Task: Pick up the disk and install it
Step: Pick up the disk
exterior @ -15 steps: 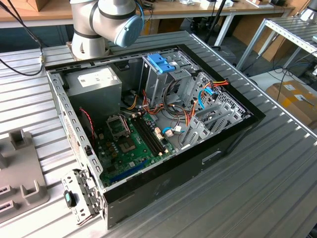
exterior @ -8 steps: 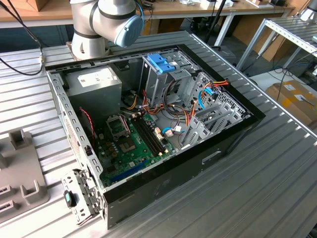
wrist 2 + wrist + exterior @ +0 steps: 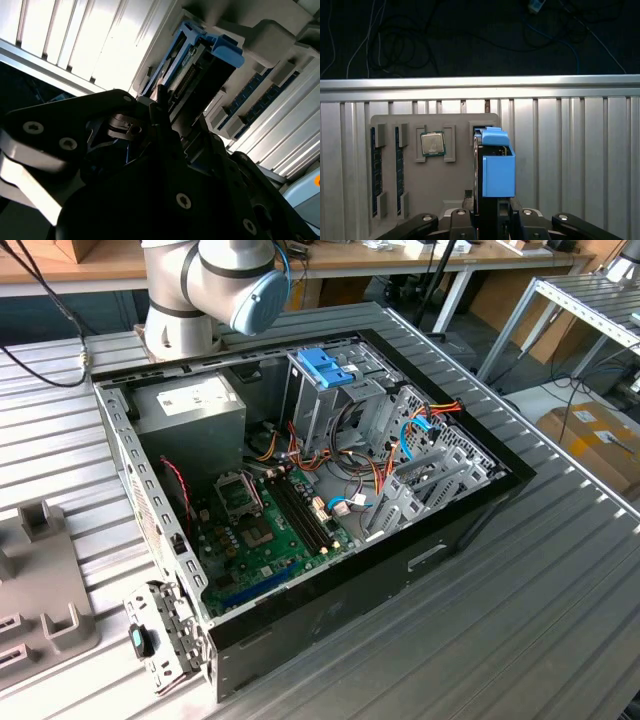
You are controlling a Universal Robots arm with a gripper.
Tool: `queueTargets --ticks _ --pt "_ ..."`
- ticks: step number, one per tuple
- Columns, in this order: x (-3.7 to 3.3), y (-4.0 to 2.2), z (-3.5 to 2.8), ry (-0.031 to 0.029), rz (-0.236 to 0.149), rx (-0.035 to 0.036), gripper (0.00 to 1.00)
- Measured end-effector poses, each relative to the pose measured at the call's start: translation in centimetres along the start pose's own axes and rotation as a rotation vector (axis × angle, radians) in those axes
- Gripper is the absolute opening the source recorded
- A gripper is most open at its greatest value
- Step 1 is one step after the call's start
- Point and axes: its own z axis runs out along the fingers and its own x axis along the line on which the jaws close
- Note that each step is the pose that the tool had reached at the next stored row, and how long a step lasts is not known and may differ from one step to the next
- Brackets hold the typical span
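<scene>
Jaws apparently clamp the upright disk (image 3: pixel 497 170) at the grey tray (image 3: pixel 390 120).

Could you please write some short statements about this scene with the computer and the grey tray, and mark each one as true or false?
1. The computer case lies open, and its motherboard is exposed. True.
2. The disk is already installed inside the case. False: in the first wrist view it is at the grey tray, right at the gripper.
3. The grey tray holds a processor chip. True.
4. The disk's plastic carrier is red. False: it is light blue.
</scene>
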Motion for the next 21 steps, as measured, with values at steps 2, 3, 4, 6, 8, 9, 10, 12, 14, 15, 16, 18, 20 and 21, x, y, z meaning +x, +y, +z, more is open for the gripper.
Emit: queueTargets --ticks 2,3,4,6,8,9,10,12,14,15,16,18,20,21 --pt "0.00 -0.01 -0.53 0.0001 0.000 -0.0001 0.35" --pt "0.01 -0.01 -1.00 0.0000 0.000 0.0000 0.35" --pt "0.01 -0.02 -1.52 0.0001 0.000 -0.0001 0.35" --pt "0.02 -0.03 -2.13 -0.0001 0.000 -0.0001 0.35" --pt "0.02 -0.04 -2.79 0.0000 0.000 -0.0001 0.35" --pt "0.03 -0.04 -3.07 0.0001 0.000 -0.0001 0.35" --pt "0.03 -0.05 -3.35 0.0000 0.000 -0.0001 0.35" --pt "0.03 -0.05 -3.87 0.0000 0.000 0.0000 0.35" --pt "0.04 -0.06 -4.38 0.0000 0.000 -0.0001 0.35" --pt "0.04 -0.07 -4.68 0.0001 0.000 -0.0001 0.35" --pt "0.04 -0.07 -4.91 0.0000 0.000 0.0000 0.35" --pt "0.05 -0.08 -5.62 0.0001 0.000 -0.0001 0.35" --pt "0.05 -0.08 -6.12 0.0000 0.000 0.0000 0.35" --pt "0.05 -0.09 -6.32 0.0000 0.000 0.0000 0.35"
